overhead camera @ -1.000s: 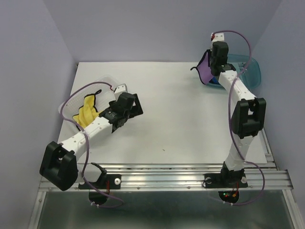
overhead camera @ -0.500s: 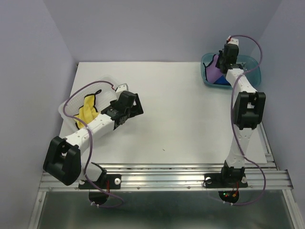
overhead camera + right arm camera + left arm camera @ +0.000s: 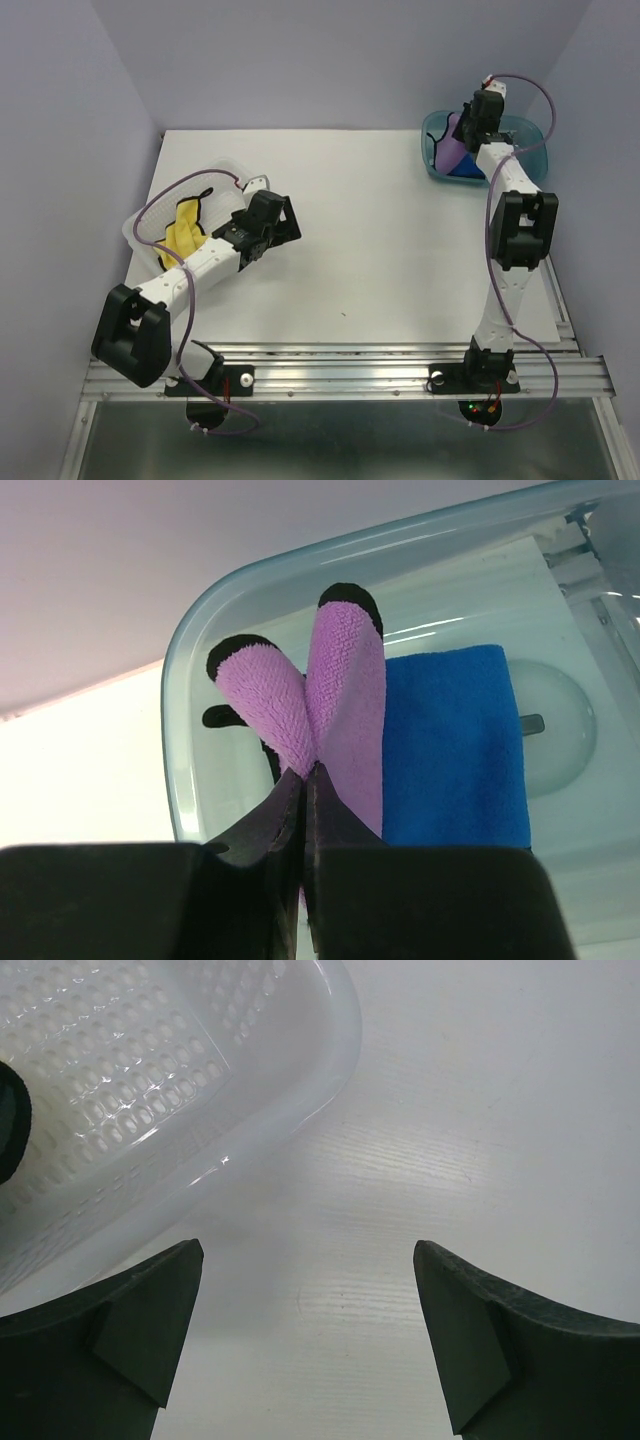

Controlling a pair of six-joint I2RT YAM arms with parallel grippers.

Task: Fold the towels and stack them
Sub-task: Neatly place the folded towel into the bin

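Observation:
My right gripper (image 3: 309, 770) is shut on a purple towel with black trim (image 3: 335, 695) and holds it over the teal bin (image 3: 190, 680) at the far right; it also shows in the top view (image 3: 450, 150). A folded blue towel (image 3: 455, 745) lies in that bin beside the purple one. A yellow towel with black trim (image 3: 183, 232) lies in the white perforated basket (image 3: 215, 172) at the left. My left gripper (image 3: 308, 1280) is open and empty over bare table just right of the basket's rim (image 3: 300, 1080).
The teal bin (image 3: 528, 150) sits at the table's far right corner. The white basket sits at the left edge. Walls close in the table on the left, back and right. A metal rail (image 3: 340, 365) runs along the near edge.
My right gripper has carried the purple towel from the table's far right back over the teal bin and lowered it there. The left arm has barely moved.

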